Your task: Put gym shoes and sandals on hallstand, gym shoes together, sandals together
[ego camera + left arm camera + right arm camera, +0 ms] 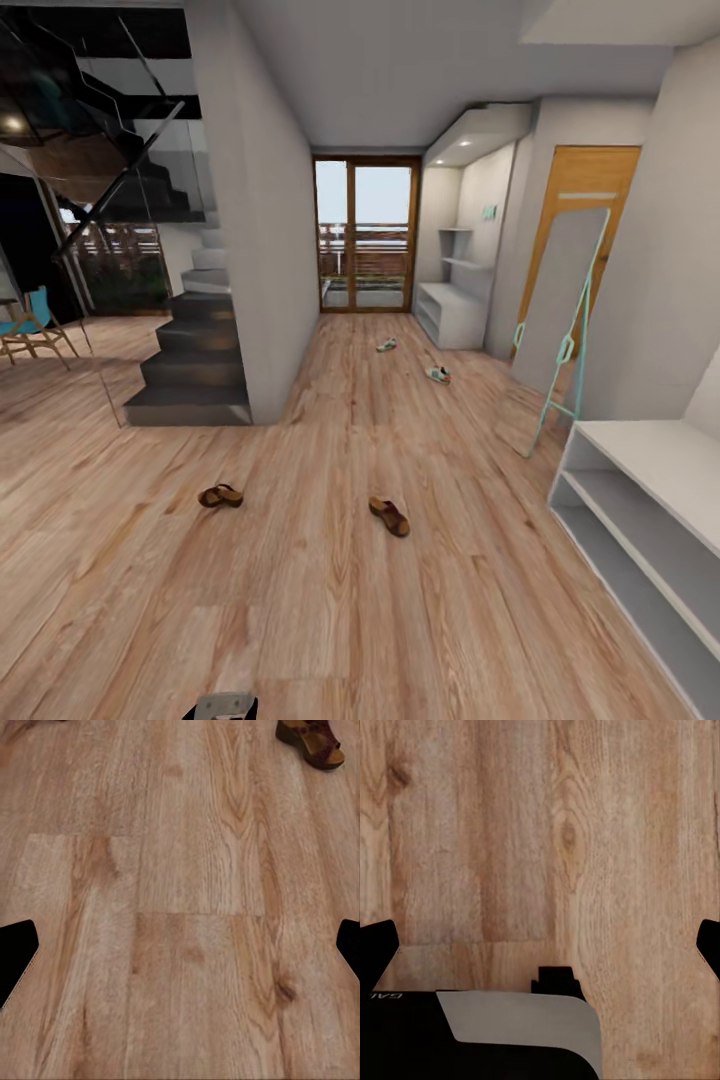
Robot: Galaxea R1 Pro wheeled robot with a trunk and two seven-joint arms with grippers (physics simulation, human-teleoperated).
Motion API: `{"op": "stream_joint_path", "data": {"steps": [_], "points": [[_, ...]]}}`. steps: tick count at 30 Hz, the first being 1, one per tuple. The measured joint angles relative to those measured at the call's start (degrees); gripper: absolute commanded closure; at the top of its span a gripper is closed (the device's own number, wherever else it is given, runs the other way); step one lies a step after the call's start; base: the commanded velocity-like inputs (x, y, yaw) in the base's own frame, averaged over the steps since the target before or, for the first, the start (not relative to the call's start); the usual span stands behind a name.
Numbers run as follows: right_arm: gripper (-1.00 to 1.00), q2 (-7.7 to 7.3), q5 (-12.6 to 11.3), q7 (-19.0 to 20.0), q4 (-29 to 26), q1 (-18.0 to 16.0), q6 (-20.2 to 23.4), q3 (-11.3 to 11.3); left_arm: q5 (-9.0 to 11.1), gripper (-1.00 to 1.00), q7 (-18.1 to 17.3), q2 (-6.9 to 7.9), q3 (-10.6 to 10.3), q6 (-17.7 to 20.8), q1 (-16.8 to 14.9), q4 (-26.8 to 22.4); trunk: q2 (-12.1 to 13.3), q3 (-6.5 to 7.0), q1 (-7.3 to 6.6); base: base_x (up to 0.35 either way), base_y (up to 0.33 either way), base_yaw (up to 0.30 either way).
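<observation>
Wood-grain plank corridor floor carries two brown strapped sandals, both tools spread apart, grasping nothing.

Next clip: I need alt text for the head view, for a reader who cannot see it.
Two brown sandals lie apart on a wood-plank corridor floor, with two white gym shoes farther off near a glass door. A light-grey shoe rack stands at the right, a dark staircase at the left.
</observation>
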Motion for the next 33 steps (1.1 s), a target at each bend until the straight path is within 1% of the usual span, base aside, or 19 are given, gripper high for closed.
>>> {"op": "stream_joint_path", "data": {"steps": [4, 16, 21, 33], "points": [[-1.0, 0.0, 0.0, 0.0, -0.01, -0.03, 0.0, 0.0, 0.0, -1.0, 0.0, 0.0, -0.01, 0.0, -0.01, 0.0, 0.0, -0.11, 0.0, 0.337, 0.0, 0.106], [-1.0, 0.0, 0.0, 0.0, -0.09, 0.01, 0.0, 0.0, 0.0, -1.0, 0.0, 0.0, -0.02, 0.0, -0.01, 0.04, 0.0, -0.19, 0.0, 0.34, 0.0, 0.033], [-1.0, 0.0, 0.0, 0.0, -0.06, -0.02, 0.0, 0.0, 0.0, -1.0, 0.0, 0.0, -0.04, 0.0, 0.0, 0.02, 0.0, -0.3, 0.0, 0.34, 0.0, 0.21], [-1.0, 0.0, 0.0, 0.0, -0.05, -0.01, 0.0, 0.0, 0.0, -1.0, 0.0, 0.0, -0.07, 0.0, 0.0, 0.02, 0.0, -0.65, 0.0, 0.34, 0.0, 0.273]]}}
